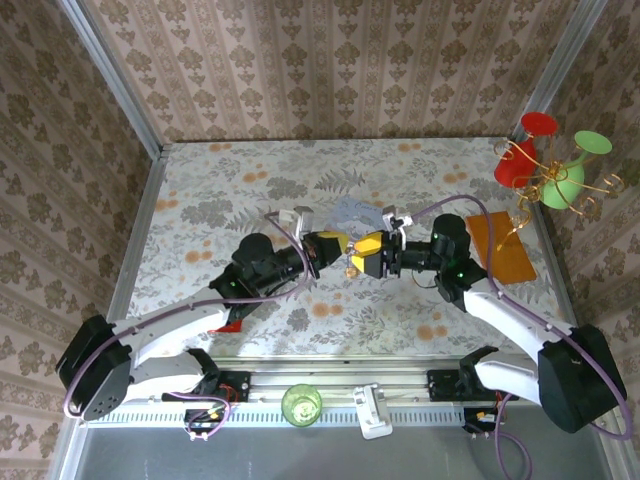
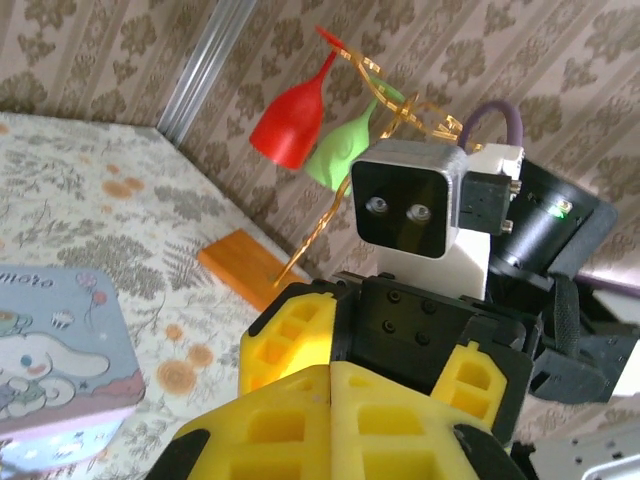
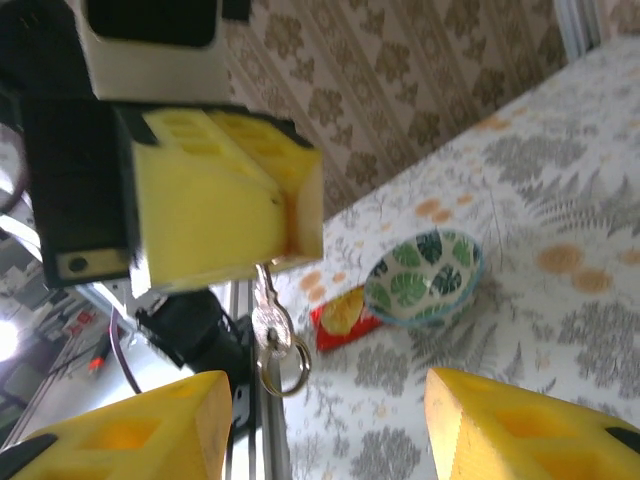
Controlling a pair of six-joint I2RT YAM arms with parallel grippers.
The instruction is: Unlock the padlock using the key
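My left gripper [image 3: 290,235] is pinched fully shut on the top end of the key [image 3: 268,322]. The key hangs straight down from the fingertips with its ring [image 3: 284,372] dangling below, in the air above the middle of the table [image 1: 200,200]. My right gripper [image 3: 330,425] faces it with its jaws apart, the ring near the gap between them, and grips nothing. Past them on the table sit a leaf-patterned bowl [image 3: 425,280] and a red packet [image 3: 343,317] just beside it.
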